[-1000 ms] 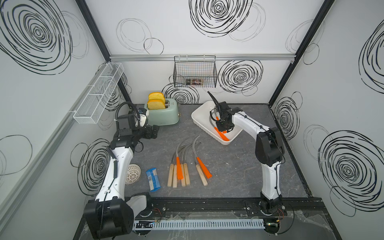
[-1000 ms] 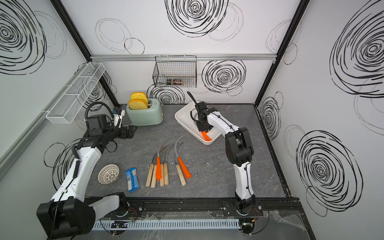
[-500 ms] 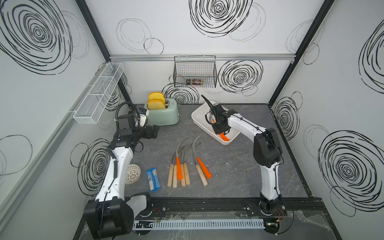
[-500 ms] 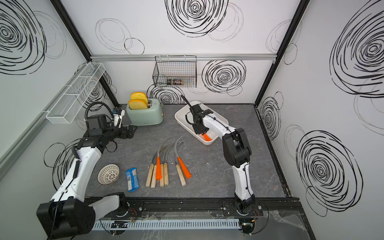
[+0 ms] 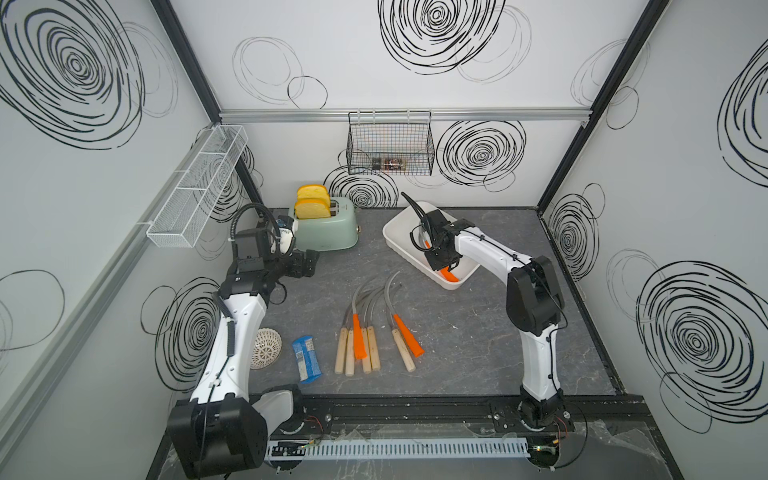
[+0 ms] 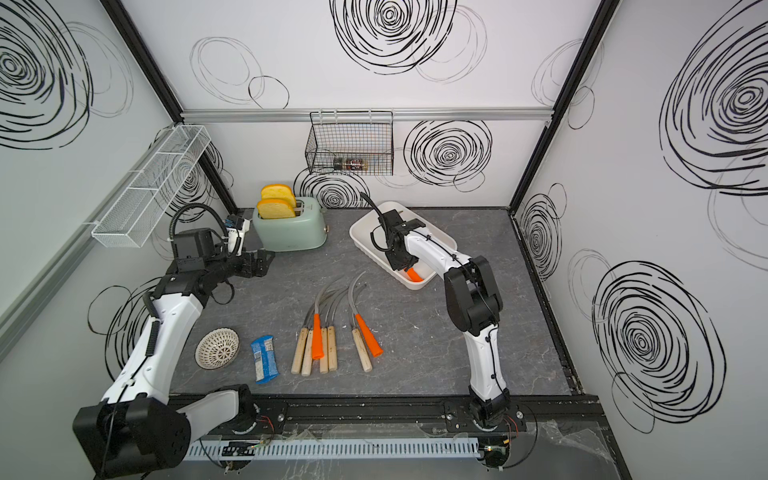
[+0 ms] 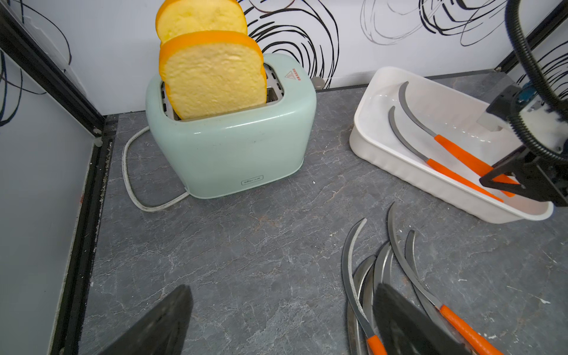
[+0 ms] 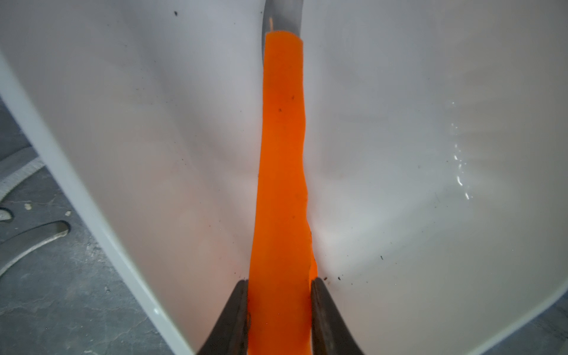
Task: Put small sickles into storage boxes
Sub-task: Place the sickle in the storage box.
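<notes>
Right now your right gripper (image 8: 279,287) is clamped narrow on the orange handle of a sickle (image 8: 282,147) down inside the white storage box (image 5: 401,232). Your left gripper (image 7: 281,304) hangs wide and empty near the toaster (image 5: 328,228), with seven loose sickles (image 5: 358,336) fanned on the table close by. A blue packet (image 5: 306,359) and a white strainer (image 5: 266,348) sit by the left arm. Two orange sickles show in the box; you cannot tell which is held. The right wrist view cuts off its blade.
</notes>
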{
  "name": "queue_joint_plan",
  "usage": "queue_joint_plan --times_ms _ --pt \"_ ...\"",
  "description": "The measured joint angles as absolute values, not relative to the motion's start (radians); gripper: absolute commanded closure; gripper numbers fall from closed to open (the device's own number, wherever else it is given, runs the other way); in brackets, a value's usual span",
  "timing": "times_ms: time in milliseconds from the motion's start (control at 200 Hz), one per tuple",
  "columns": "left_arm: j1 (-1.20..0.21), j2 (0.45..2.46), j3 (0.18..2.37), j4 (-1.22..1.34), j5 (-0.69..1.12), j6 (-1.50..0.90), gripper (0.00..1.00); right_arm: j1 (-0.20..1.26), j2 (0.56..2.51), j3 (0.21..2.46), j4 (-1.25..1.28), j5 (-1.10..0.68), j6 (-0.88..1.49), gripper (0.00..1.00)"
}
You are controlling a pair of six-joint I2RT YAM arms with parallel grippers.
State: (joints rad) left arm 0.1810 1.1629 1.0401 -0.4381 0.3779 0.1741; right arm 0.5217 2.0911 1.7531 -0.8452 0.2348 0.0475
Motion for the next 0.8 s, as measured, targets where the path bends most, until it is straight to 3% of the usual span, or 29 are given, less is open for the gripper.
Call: queue_joint_plan --times_ms 801 --pt "0.177 1.161 1.048 -0.438 0.382 0.162 0.04 0.508 2.135 1.731 -0.846 0.259 0.044 0.92"
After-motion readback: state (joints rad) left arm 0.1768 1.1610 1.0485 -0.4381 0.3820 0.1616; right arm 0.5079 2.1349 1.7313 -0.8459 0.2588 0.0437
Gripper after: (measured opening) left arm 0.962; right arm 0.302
